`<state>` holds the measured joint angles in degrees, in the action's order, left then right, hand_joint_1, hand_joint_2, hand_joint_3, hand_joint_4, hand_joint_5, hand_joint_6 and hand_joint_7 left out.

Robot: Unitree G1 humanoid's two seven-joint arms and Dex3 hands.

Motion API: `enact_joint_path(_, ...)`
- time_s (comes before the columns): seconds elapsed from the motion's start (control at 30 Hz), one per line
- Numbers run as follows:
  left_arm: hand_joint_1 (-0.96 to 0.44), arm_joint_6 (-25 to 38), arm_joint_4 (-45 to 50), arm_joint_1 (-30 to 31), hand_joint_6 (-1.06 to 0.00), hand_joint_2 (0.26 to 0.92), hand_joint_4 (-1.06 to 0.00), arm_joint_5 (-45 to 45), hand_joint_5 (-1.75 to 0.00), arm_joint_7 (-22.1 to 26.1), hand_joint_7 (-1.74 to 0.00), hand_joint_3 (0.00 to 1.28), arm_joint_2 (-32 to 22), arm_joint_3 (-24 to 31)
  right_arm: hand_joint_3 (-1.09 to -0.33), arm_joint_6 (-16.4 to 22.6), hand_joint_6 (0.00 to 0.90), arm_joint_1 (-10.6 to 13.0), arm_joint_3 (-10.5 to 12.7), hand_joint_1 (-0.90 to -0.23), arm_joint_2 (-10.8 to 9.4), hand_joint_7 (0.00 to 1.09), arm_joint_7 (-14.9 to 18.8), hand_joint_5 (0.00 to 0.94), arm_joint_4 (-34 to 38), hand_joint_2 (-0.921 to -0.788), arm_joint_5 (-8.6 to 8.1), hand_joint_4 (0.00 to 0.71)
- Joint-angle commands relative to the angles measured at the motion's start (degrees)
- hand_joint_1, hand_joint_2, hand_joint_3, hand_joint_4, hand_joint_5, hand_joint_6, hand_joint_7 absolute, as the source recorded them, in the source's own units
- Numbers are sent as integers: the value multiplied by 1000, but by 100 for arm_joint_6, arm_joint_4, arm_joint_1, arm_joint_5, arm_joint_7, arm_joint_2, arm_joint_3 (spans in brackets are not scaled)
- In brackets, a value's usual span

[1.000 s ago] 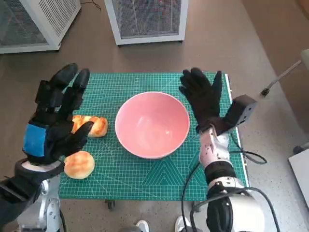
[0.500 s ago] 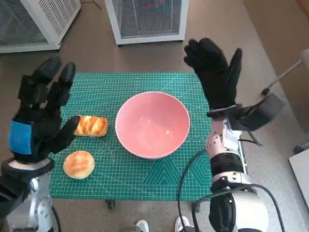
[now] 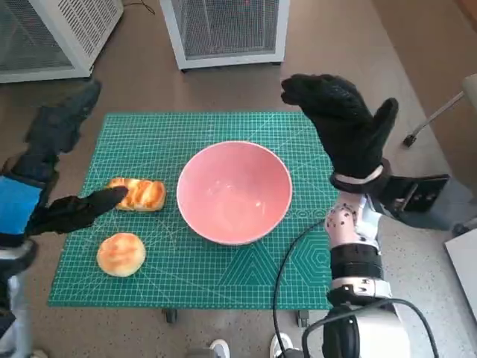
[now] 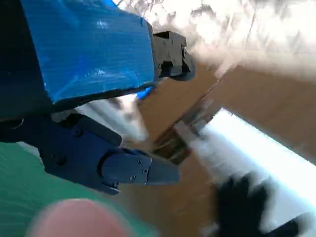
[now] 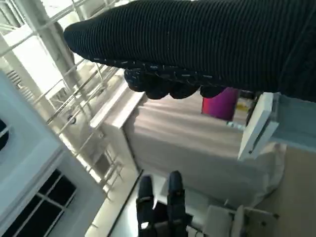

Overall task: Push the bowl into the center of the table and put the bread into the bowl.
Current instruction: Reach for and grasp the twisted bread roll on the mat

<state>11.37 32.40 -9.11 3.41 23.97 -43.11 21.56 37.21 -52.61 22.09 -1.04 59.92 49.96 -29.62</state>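
Observation:
The pink bowl [image 3: 234, 191] stands empty near the middle of the green cutting mat [image 3: 201, 268]. Left of it lie two breads: a long glazed loaf [image 3: 139, 194] and a round bun [image 3: 121, 253] nearer the front edge. My left hand [image 3: 45, 179] hangs open above the mat's left edge, its thumb tip over the loaf's end, holding nothing. My right hand [image 3: 344, 130] is raised open, fingers together, thumb apart, above the mat's far right corner. The left wrist view is blurred; a pink smear of the bowl [image 4: 74, 219] shows.
Two white wire-fronted cabinets [image 3: 227, 30] [image 3: 52, 33] stand on the floor beyond the table. A black camera block [image 3: 417, 195] sticks out from my right wrist. A chair base [image 3: 440, 115] shows at the right edge.
Both hands have swung outward: the left away from the breads toward the mat's left edge, the right up from beside the bowl. Bowl and breads have not moved.

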Motion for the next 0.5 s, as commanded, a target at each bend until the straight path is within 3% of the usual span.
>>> enact_joint_path(0.03, -259, 1452, 435, -2, -17, 669, -4, -679, 1, 489, -24, 15, -1087, -175, -656, -72, 366, 235, -110, -631, 59, 12, -32, 4, -133, -921, -19, 217)
enact_joint_path(0.1, -129, 2023, 484, -129, -44, 659, -1, -915, 1, 585, -28, 10, -1383, -449, -653, -84, 370, 246, -118, -631, 83, 14, -57, 5, -136, -921, -8, 219)
enact_joint_path(0.2, -29, 2394, 382, -320, -68, 659, 0, -1187, 1, 661, -36, 9, -1603, -843, -650, -104, 373, 248, -118, -632, 101, 15, -81, 6, -128, -921, -11, 223)
enact_joint_path(0.5, 52, 3363, -158, -1233, -108, 689, 1, -1894, 1, 990, -46, 22, -1827, -2292, -647, -181, 368, 251, -166, -637, 136, 11, -124, 5, -176, -921, -64, 225)
